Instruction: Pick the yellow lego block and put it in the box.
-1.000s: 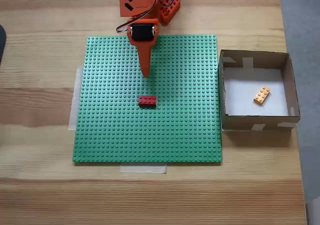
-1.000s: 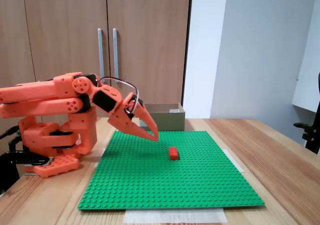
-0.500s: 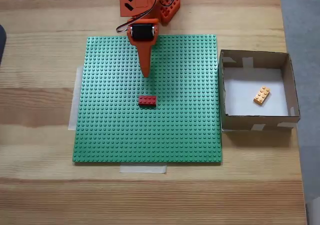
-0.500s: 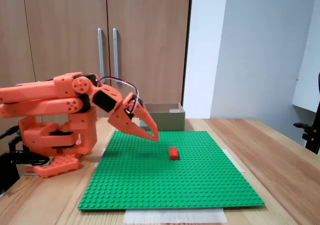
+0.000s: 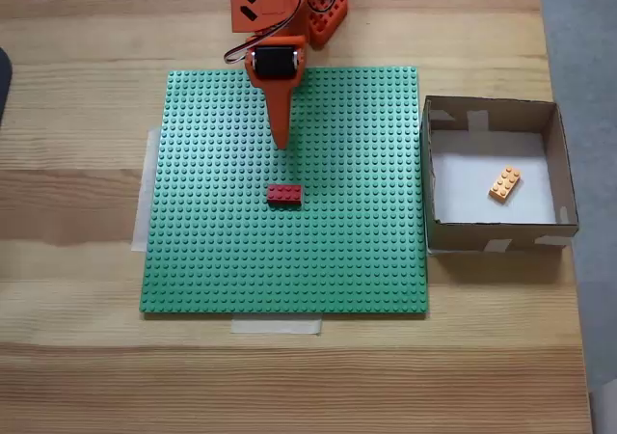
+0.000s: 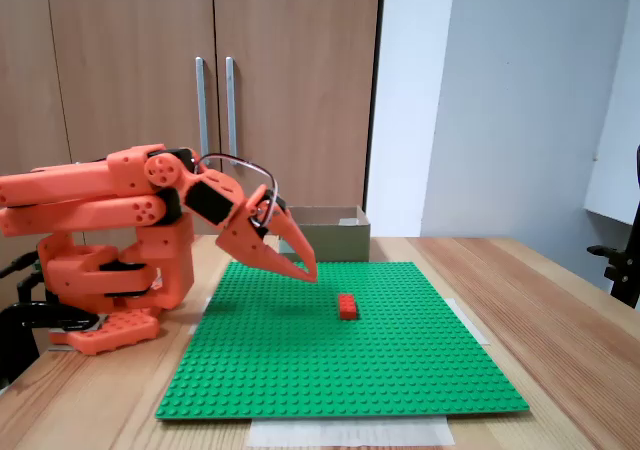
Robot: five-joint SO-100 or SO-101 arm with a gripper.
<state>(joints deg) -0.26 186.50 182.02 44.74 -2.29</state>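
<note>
Seen from above in a fixed view: a pale wooden desk (image 5: 77,357) carrying a large green studded baseplate (image 5: 212,260) at the centre of the frame, held down with strips of pale tape at its left and bottom edges. At the right of the frame, just beside the baseplate's right edge, a square brown cardboard box (image 5: 492,233) with a white bottom and tape patches on its walls. Inside it, right of centre on the white bottom, the yellow lego block (image 5: 504,183), lying flat and turned at a slant, apart from every wall. Near the middle of the baseplate, a red brick (image 5: 283,194), studs up, alone. At the top centre, an orange robot arm (image 5: 270,10), folded low, its gripper (image 5: 281,143) pointing down the frame toward the red brick and stopping short of it. Jaws closed together to a single point, holding nothing.

Seen from the side in a fixed view: the arm at the left of the frame, the gripper (image 6: 310,273) tilted downward with its tip hovering just above the baseplate, clear of the red brick. Behind it, the box against a backdrop of wooden cupboard doors (image 6: 130,60) and a white wall.
</note>
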